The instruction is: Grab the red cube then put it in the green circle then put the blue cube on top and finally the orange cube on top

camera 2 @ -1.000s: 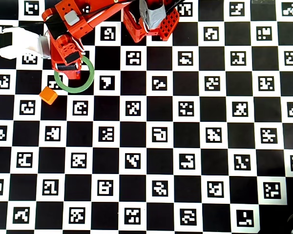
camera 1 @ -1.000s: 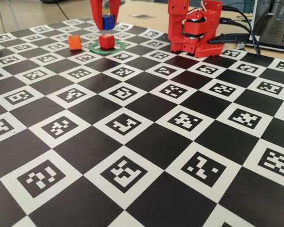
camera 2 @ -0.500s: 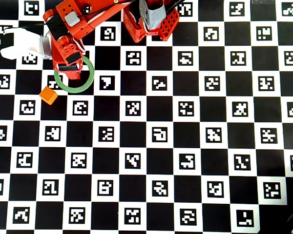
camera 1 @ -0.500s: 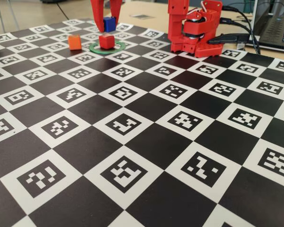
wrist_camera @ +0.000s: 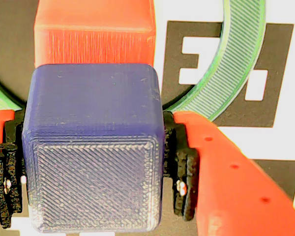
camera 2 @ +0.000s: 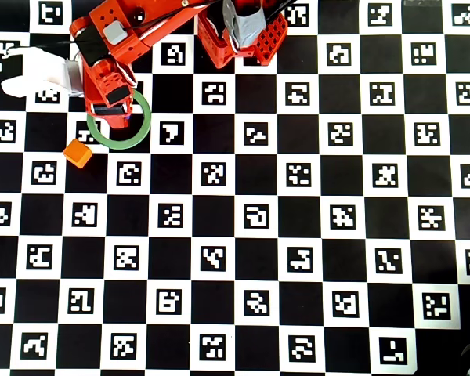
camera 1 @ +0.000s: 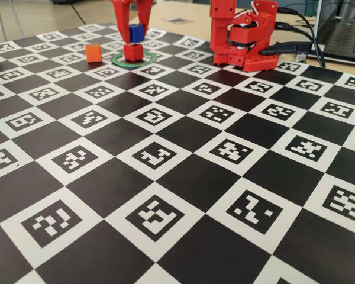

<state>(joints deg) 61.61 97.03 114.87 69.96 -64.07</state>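
I am lowering the blue cube toward the red cube: a second ago a clear gap showed between them in the fixed view, and now the blue one is hanging just above the red one's top face, almost touching. My jaws are closed on the blue cube, gripping it by two opposite sides; in the wrist view the black pads are pressing against it on either side. That means, as I judge it, the first step is done and the second is nearly finished, with only the last bit of descent and the release left.

The green circle is lying flat on the bench and is holding the red cube inside its ring. In the wrist view the red cube is showing past the blue cube's far edge, so the two are not quite lined up from that angle. The orange cube is waiting outside the ring, just beside it.
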